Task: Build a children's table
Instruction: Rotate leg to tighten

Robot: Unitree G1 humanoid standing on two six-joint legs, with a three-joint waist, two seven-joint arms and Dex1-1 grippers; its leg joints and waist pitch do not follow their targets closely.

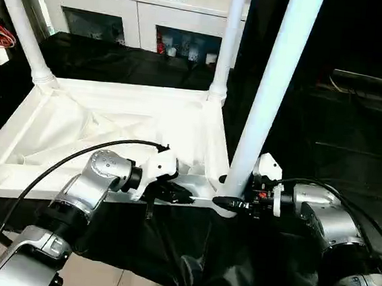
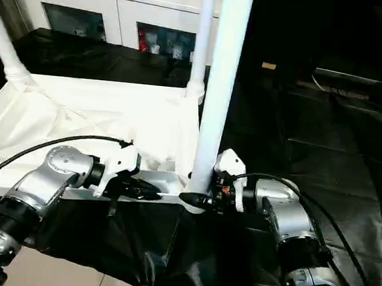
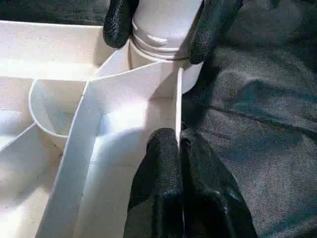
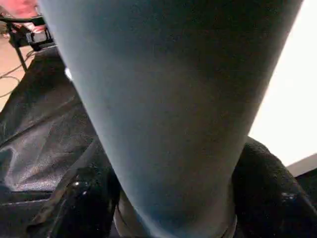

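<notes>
Legs (image 1: 272, 90) upright in tabletop (image 1: 105, 124) corner sockets

The tabletop (image 1: 111, 125) and the three upright legs (image 1: 270, 90) are seen as plain white, ribs on the underside white too. Black is seen on the cloth (image 1: 354, 132) underneath, the gripper fingers (image 3: 168, 193) and the cables (image 1: 53, 170); the forearms (image 1: 89, 184) are silver with white wrist covers. The cabinet (image 1: 136, 9) behind is white with dark glass doors.
</notes>
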